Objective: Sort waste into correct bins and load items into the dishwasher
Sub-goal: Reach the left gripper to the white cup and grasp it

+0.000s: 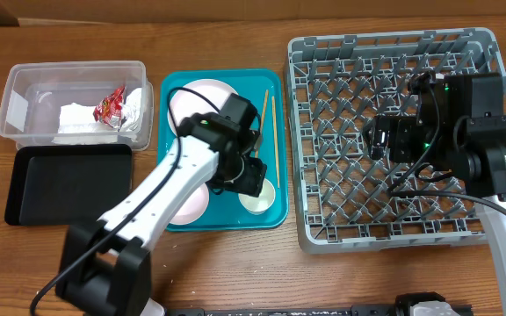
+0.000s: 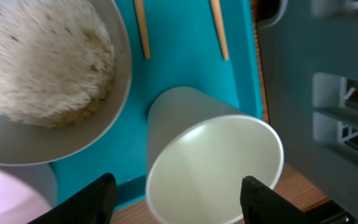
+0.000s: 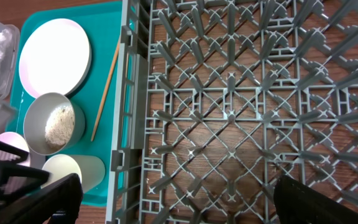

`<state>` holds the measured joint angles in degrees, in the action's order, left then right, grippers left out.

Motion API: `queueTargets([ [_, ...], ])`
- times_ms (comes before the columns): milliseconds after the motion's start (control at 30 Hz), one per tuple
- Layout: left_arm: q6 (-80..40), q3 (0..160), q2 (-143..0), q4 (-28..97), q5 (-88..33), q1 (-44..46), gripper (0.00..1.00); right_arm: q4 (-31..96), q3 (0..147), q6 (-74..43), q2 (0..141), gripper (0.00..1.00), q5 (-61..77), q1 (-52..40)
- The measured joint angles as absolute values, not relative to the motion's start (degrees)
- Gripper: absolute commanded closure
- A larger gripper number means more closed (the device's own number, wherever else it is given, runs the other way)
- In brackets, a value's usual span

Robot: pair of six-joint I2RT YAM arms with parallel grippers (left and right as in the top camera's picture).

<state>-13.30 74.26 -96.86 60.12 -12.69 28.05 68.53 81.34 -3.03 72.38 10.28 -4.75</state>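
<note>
A small white cup (image 2: 210, 162) stands upright on the teal tray (image 2: 185, 37), its mouth towards my left gripper (image 2: 178, 186), which is open with a finger on each side of it. A grey bowl of white rice (image 2: 42, 68) sits beside the cup, with a pink plate (image 2: 5, 199) at the lower left and two chopsticks (image 2: 143, 31) beyond. In the overhead view the left gripper (image 1: 251, 180) hangs over the cup (image 1: 257, 198). My right gripper (image 3: 185, 208) is open and empty above the grey dish rack (image 3: 241, 112).
A clear tub (image 1: 25, 88) at the far left holds a white napkin (image 1: 82, 118) and a red sauce packet (image 1: 110, 105). A black tray (image 1: 68, 180) lies in front of it. A white plate with a pink rim (image 1: 202, 95) lies at the back of the teal tray.
</note>
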Motion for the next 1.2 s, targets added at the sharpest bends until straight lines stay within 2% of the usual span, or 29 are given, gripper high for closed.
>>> queueTargets([
  [133, -17.41, 73.71, -99.77, 59.94, -12.38, 29.63, 0.54, 68.62, 81.34, -3.03, 72.38, 0.00, 10.31, -4.75],
  [267, -20.12, 73.71, -99.79, 59.96, -11.53, 29.76, 0.74, 68.71, 81.34, -3.01, 72.38, 0.00, 10.31, -4.75],
  [333, -20.95, 73.69, -99.79, 59.99, -11.05, 29.76, 0.79, 68.69, 81.34, -3.01, 72.38, 0.00, 10.31, -4.75],
  [467, -21.54, 73.69, -99.79, 60.45, -10.63, 29.78, 0.83, 68.69, 81.34, -3.01, 72.38, 0.00, 10.31, -4.73],
  [867, -22.81, 73.69, -99.79, 60.62, -6.11, 33.23, 0.80, 69.78, 81.34, -3.01, 72.38, 0.00, 10.31, -4.75],
  [1000, -23.81, 73.52, -99.79, 60.64, -4.05, 33.78, 0.85, 69.97, 81.34, -3.01, 72.38, 0.00, 10.28, -4.75],
  [1200, -24.64, 73.34, -99.79, 59.94, -2.72, 33.78, 0.85, 70.06, 81.34, -3.03, 72.38, 0.00, 10.31, -4.75],
])
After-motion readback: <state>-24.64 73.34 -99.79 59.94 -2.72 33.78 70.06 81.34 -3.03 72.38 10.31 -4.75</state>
